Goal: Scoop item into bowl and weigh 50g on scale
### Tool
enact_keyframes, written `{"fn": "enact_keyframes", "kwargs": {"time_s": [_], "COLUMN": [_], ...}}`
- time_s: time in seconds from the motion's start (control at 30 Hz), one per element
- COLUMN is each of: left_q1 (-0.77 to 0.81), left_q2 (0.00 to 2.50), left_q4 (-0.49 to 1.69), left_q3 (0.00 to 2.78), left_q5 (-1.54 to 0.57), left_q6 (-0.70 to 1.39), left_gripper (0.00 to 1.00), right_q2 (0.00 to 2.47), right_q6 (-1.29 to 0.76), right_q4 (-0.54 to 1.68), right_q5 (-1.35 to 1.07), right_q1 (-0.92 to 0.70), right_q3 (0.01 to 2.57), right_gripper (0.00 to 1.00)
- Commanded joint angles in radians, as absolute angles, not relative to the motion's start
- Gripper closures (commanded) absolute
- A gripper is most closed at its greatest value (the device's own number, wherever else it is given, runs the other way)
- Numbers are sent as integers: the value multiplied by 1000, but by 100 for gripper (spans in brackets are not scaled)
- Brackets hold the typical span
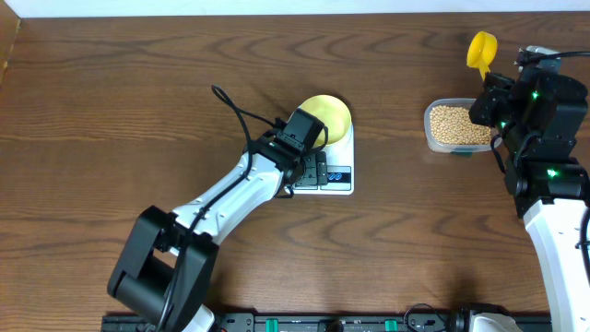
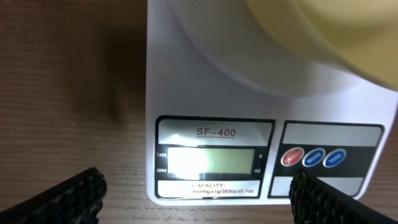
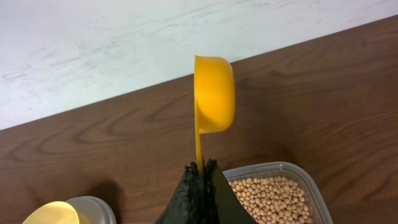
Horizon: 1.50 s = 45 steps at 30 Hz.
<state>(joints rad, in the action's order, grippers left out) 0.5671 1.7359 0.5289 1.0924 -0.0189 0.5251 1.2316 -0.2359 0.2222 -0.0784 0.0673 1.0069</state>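
Note:
The white scale stands mid-table with the pale yellow bowl on its platform. My left gripper hovers over the scale's left front, open. In the left wrist view its fingers stand wide apart on either side of the scale front, holding nothing; the bowl is at the top. My right gripper is shut on the handle of a yellow scoop. In the right wrist view the gripper holds the scoop on edge, above the beans.
The beans fill a clear plastic tub at the right, just under the right arm. The scale's display is lit, with no digits readable. A pale wall runs behind the table's far edge.

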Motion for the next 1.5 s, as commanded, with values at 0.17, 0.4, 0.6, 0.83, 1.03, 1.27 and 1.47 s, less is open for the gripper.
{"fn": "enact_keyframes", "kwargs": {"time_s": [0.17,0.4,0.6,0.83,1.03,1.27,1.47], "left_q1": [585,615,615,615,622,622,622], "left_q2": [1782,1809,1811,1819,1843,1864,1869], "left_q4": [497,447,446,442,434,430,433], "left_q3": [1085,1085,1085,1084,1084,1084,1084], "left_q5": [-34,-36,21,57,53,54,54], "left_q6": [532,492,495,496,503,504,503], "left_gripper": [4,4,4,4,4,4,4], "right_q2": [1235,1236,1236,1236,1236,1236,1236], "right_q6": [-223,-223,-223,-223,-223,-223,-223], "right_q4": [226,231,237,236,237,237,240], "right_q5": [-81,-81,-81,-81,-81,-81,-81], "right_q1": [71,71,72,71,72,72,72], "right_q3": [1018,1018,1018,1018,1018,1018,1018], "right_gripper": [99,99,99,99,99,99,99]}}
